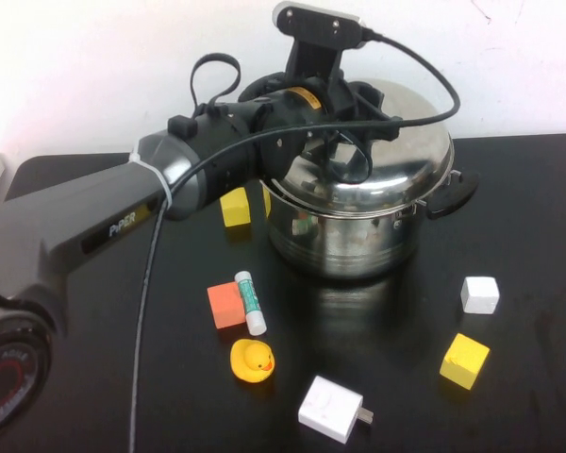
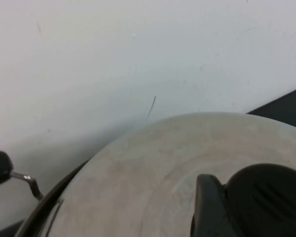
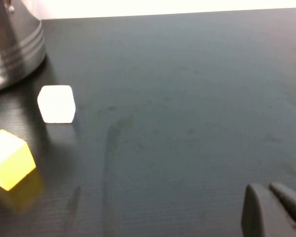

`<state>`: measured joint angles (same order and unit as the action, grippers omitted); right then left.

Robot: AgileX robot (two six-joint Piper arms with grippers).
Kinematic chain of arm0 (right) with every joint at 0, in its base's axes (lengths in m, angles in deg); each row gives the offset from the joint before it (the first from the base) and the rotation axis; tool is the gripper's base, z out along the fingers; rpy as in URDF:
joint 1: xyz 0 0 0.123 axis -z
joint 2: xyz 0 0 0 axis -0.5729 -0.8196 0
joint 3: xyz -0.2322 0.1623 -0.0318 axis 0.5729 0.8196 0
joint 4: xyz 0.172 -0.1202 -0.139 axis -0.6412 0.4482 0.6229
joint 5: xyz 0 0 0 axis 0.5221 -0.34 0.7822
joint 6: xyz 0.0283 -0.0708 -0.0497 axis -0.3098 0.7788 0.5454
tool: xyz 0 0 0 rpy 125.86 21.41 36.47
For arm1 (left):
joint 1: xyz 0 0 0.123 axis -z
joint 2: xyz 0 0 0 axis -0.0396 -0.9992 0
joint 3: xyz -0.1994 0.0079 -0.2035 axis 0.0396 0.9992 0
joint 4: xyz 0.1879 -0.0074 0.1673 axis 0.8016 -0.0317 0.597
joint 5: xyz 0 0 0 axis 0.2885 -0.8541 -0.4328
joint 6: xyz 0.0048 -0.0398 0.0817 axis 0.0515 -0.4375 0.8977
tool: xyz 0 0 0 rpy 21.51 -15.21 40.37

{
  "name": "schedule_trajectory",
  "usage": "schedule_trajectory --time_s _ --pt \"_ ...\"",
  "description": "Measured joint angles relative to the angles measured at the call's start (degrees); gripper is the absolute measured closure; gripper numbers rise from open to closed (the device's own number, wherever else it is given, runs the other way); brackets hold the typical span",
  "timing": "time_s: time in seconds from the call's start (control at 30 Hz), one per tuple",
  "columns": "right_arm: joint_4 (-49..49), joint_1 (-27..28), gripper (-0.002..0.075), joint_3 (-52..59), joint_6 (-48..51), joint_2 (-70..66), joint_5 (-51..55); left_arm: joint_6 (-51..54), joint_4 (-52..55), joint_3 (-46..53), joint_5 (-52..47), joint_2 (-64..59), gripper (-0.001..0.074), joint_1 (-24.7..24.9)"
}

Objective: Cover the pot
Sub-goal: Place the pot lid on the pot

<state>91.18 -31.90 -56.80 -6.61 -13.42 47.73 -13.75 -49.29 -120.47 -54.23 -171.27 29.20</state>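
Pot (image 1: 344, 241) stood near the far edge of the table (image 1: 509, 189), about midway along it, with the domed steel lid (image 1: 396, 160) already resting on its rim and looking level. 1 black side handle (image 1: 453, 193) showed on the right; in the left wrist view another handle (image 2: 0, 168) showed at the frame's edge.

Left gripper (image 1: 344, 156) sat over the lid's centre, right where the knob should be. In the left wrist view a dark finger (image 2: 209, 202) lay against the lid (image 2: 153, 168); the black round knob itself showed beside it, but I could not tell whether the jaws were clamped on it or apart.

Right gripper (image 3: 271, 207) was not visible from above; its wrist view showed it low over bare table, well apart from the pot, its 2 fingertips together. A white block (image 3: 56, 103) and a yellow block (image 3: 10, 158) lay near the pot's base.

Judgement: steel pot and lid are stiff, fairly heavy and slick; polished dome gives no purchase, so the knob is the only sound grip on the lid, the side handles for the pot. Lid could slide or clang if released off-centre.

Covering looked essentially done; release and retreat remained.
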Motion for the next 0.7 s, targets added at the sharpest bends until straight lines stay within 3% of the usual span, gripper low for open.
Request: schedule_trajectory --time_s 0.7 --pt "0.00 0.00 0.0728 0.00 0.00 0.00 0.00 -0.13 0.00 -0.12 0.47 -1.10 0.0407 -1.23"
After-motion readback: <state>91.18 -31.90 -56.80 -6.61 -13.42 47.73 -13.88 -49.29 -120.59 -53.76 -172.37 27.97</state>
